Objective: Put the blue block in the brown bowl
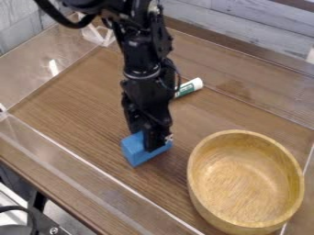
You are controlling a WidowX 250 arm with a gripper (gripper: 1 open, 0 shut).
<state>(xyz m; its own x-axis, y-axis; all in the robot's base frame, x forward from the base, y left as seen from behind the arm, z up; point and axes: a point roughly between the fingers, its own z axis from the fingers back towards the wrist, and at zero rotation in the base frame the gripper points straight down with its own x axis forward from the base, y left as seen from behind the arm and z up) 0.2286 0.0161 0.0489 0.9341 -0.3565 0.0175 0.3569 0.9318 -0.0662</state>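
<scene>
A small bright blue block [142, 151] is held just above the wooden table, left of the bowl. My black gripper [154, 140] points straight down onto the block's upper right part, and its fingers are shut on the block. The arm hides part of the block's top. The brown bowl [245, 181] is a large round wooden bowl at the lower right; it holds nothing and stands a short way right of the gripper.
A green-and-white marker [188, 87] lies behind the arm on the table [73, 92]. Clear plastic walls [50, 147] ring the table, with the front wall close to the block.
</scene>
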